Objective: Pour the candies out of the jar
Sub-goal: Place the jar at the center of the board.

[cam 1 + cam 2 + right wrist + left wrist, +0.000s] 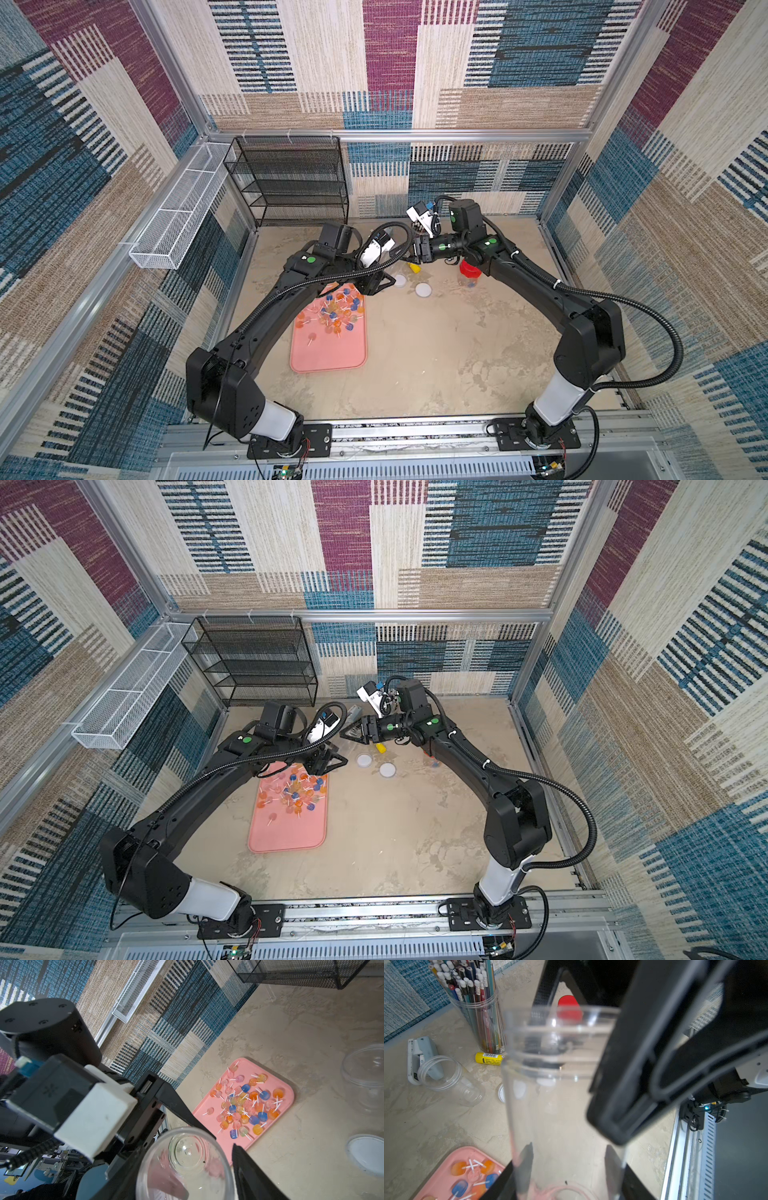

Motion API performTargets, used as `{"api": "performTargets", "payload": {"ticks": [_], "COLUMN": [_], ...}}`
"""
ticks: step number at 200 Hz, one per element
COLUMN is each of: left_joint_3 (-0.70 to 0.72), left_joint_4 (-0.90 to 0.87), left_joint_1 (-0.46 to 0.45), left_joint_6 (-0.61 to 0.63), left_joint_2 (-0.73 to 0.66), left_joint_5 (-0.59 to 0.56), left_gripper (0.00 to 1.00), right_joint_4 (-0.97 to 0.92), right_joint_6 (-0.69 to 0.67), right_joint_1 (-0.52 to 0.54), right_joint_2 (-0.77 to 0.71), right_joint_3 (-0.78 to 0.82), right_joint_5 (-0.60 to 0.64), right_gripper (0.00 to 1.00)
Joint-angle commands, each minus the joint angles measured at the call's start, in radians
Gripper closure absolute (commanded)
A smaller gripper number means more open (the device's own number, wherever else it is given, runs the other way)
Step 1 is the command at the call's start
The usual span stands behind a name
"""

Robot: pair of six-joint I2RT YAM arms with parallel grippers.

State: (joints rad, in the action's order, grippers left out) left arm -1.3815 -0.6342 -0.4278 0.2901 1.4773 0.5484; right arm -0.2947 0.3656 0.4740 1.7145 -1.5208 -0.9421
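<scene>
A: How many candies (336,309), and where?
B: Dozens, too tangled to count, lying on the far half of one pink tray (328,353).
A: The jar (560,1095)?
B: One, clear and empty, just past the tray's far corner. Your left gripper (569,1151) clamps it. Your right gripper (348,734) straddles its mouth, and I cannot tell whether it grips. Two white lids (423,289) lie near that corner.

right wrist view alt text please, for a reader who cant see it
An empty clear jar faces the camera mouth-first between the fingers of the right gripper, its base end held by the left gripper. Beyond it, orange, blue and pink lollipops are scattered on a pink tray on the beige table.
</scene>
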Motion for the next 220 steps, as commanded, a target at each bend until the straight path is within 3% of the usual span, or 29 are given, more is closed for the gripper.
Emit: {"api": "performTargets", "payload": {"ticks": [1,17,40,45,49,59,61,64,100,137,167,194,220], "left_joint_3": [-0.001,-0.001,0.012,0.018,0.023,0.039,0.045,0.053,0.189,0.299,0.309,0.26,0.294], "left_joint_4": [0.019,0.016,0.021,0.02,0.022,0.029,0.033,0.038,0.202,0.386,0.425,0.318,0.367], "left_joint_1": [0.001,0.001,0.001,0.002,0.003,0.013,0.016,0.023,0.233,0.421,0.492,0.498,0.512], "left_joint_6": [0.011,0.005,-0.009,-0.009,-0.011,-0.016,-0.019,-0.026,-0.196,-0.363,-0.441,-0.412,-0.455], "left_joint_2": [-0.002,-0.003,-0.015,-0.022,-0.028,-0.045,-0.048,-0.055,-0.131,-0.151,-0.093,-0.054,-0.066], "left_joint_5": [-0.013,-0.02,-0.055,-0.064,-0.07,-0.08,-0.081,-0.081,0.067,0.086,0.08,-0.086,-0.104], "left_gripper": [0.9,0.75,0.37,0.33,0.2,0.15,0.08,0.05,0.03,0.0,0.0,0.0,0.0], "right_joint_4": [0.043,0.053,0.051,0.046,0.042,0.032,0.03,0.025,-0.021,-0.088,-0.182,-0.258,-0.275], "right_joint_6": [0.021,0.025,0.02,0.017,0.013,0.001,-0.002,-0.005,-0.048,-0.104,-0.155,-0.216,-0.259], "right_joint_1": [0.002,0.002,0.002,0.002,0.002,0.002,0.002,0.002,0.005,0.046,0.098,0.144,0.18], "right_joint_2": [-0.014,-0.018,-0.014,-0.01,-0.006,0.006,0.009,0.014,0.101,0.252,0.413,0.558,0.664], "right_joint_3": [0.011,0.013,0.001,-0.004,-0.009,-0.023,-0.027,-0.032,-0.126,-0.302,-0.528,-0.728,-0.857], "right_joint_5": [-0.008,-0.003,0.028,0.04,0.048,0.076,0.084,0.097,0.287,0.431,0.525,0.664,0.783], "right_gripper": [0.44,0.47,0.47,0.47,0.47,0.47,0.47,0.47,0.48,0.48,0.48,0.48,0.47]}}
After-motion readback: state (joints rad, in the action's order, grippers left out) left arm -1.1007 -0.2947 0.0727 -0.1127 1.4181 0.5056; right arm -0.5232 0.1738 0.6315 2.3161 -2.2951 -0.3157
